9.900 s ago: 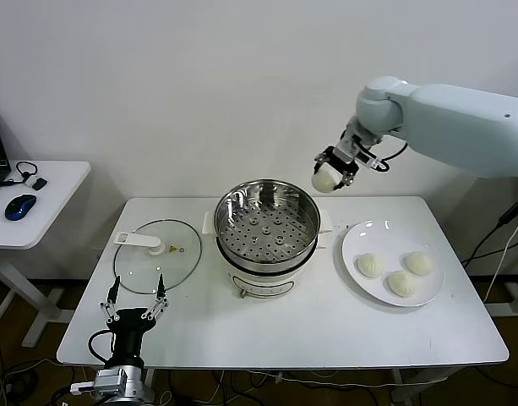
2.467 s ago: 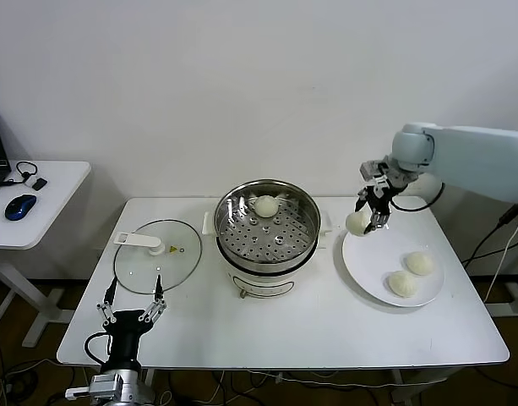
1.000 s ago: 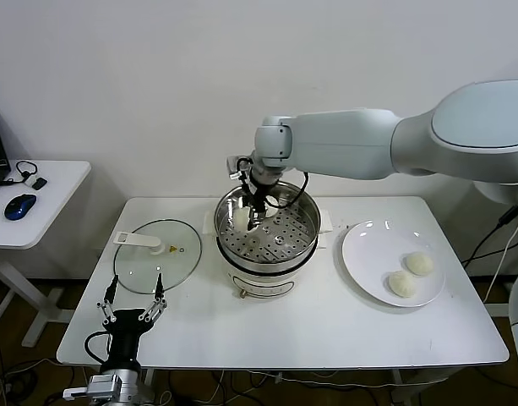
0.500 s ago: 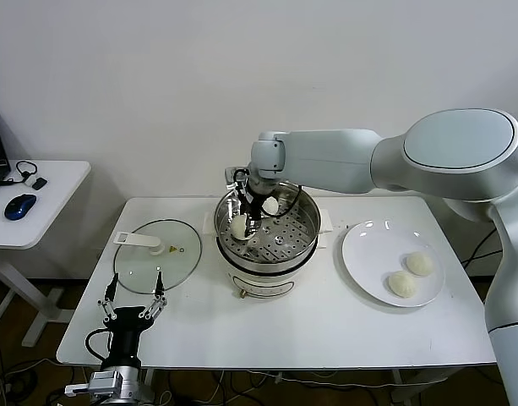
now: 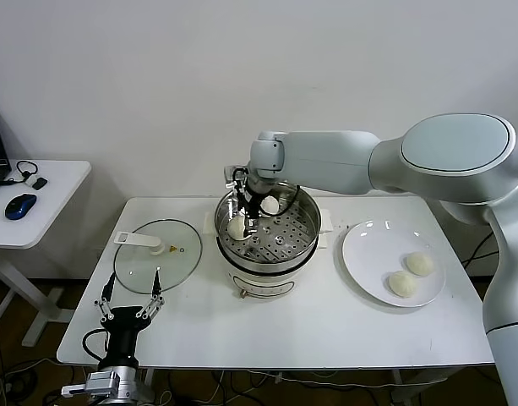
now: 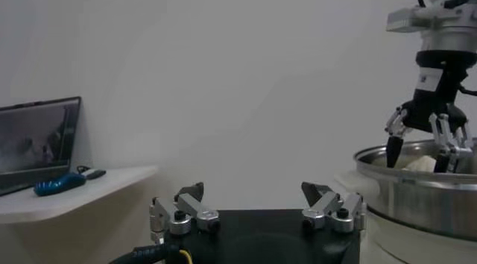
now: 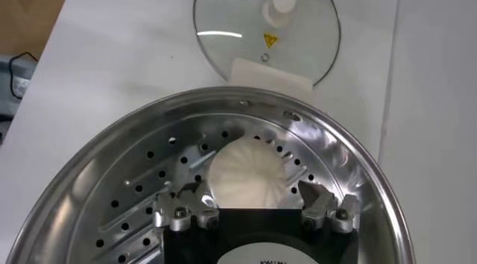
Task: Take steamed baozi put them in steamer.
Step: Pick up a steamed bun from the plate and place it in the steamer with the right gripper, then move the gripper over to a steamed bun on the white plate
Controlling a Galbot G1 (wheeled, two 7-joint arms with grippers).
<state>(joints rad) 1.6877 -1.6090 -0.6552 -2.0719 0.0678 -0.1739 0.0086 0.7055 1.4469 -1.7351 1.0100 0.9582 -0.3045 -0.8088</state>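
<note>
Your right gripper (image 5: pixel 244 216) hung inside the steamer (image 5: pixel 280 249) with its fingers spread, and a baozi (image 7: pixel 247 171) lay released on the perforated tray just under it. A second baozi (image 5: pixel 269 205) sat beside it, two more (image 5: pixel 402 283) waited on the plate (image 5: pixel 364 245), and your left gripper (image 5: pixel 129 298) rested open at the bench (image 5: pixel 326 326) edge.

My right arm (image 5: pixel 385 161) is a smooth pale grey-white shell with rounded joints and thin black cables at the wrist, ending in a black-bodied right gripper (image 7: pixel 253 207) with silver screw-fastened knuckles and dark-tipped fingers (image 6: pixel 393 148).
</note>
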